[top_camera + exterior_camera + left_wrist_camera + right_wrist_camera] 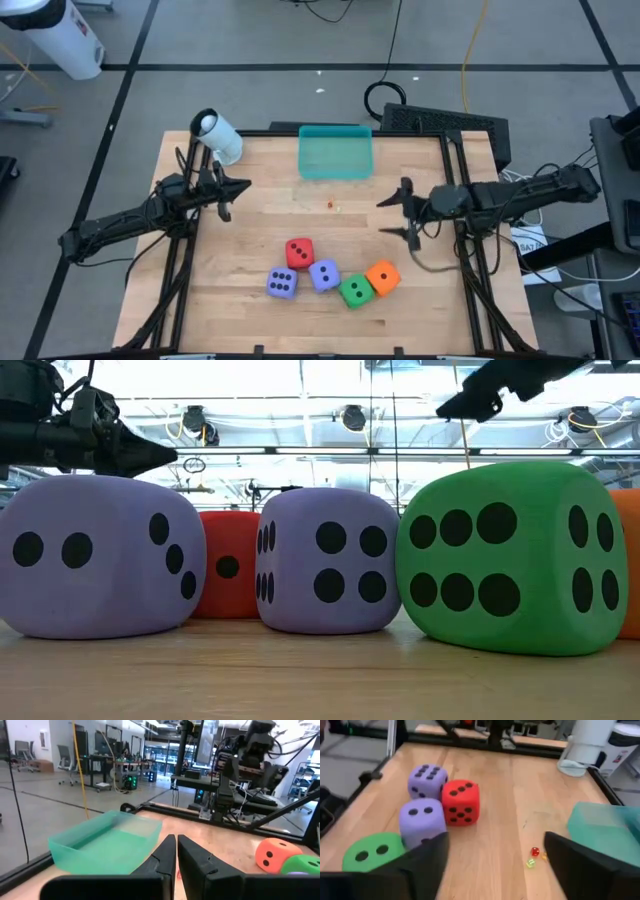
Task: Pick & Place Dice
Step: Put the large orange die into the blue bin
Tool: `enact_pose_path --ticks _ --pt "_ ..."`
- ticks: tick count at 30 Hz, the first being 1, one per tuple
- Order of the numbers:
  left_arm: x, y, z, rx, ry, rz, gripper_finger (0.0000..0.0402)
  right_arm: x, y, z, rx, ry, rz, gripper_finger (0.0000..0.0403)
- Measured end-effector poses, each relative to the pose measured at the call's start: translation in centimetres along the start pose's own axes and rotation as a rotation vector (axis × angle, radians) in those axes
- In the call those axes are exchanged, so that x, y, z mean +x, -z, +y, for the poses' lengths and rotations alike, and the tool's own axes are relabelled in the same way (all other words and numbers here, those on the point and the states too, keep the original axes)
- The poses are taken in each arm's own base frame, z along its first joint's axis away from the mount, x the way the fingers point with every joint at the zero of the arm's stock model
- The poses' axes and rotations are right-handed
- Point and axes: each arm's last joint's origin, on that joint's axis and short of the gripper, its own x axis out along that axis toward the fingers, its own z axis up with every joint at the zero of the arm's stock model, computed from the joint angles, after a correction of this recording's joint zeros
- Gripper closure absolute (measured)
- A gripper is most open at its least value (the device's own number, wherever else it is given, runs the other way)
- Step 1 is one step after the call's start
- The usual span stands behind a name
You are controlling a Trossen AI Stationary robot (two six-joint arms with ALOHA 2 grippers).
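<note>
Five soft dice lie near the table's front edge: red (299,252), two purple-blue (281,283) (323,275), green (354,291) and orange (383,278). They rest on the wood, close together. The teal tray (335,152) stands at the far edge. My left gripper (237,186) is shut and empty above the table's left part. My right gripper (403,209) is open and empty at the right, above the wood, far of the orange die. In the right wrist view the red die (460,803), both purple-blue dice (423,818) and the green die (372,851) show ahead.
A white cylinder (218,136) lies at the far left corner. Tiny coloured bits (534,856) lie on the wood near the tray. Black frame rails (470,260) run along the table's left and right sides. Bare wood lies between the tray and the dice.
</note>
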Motion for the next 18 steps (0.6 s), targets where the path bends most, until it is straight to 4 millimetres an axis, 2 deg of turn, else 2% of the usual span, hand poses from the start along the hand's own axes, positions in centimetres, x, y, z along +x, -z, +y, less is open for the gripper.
enact_pose_path --ticks 3,5,13,18 --pt "0.0 0.3 0.0 -0.011 0.004 0.037 0.0376 0.3 -0.6 0.9 -0.025 -0.002 0.017 0.0027" --pt "0.0 0.7 0.1 -0.031 -0.002 0.071 0.0376 0.5 -1.0 1.5 -0.03 -0.006 0.039 0.0009" --pt "0.0 0.7 0.1 -0.064 -0.003 0.068 0.0376 1.6 -3.0 3.2 -0.025 -0.054 0.217 0.0004" --pt "0.0 0.4 0.0 -0.065 0.001 0.043 0.0376 3.3 -2.7 5.2 -0.063 -0.187 0.293 0.0004"
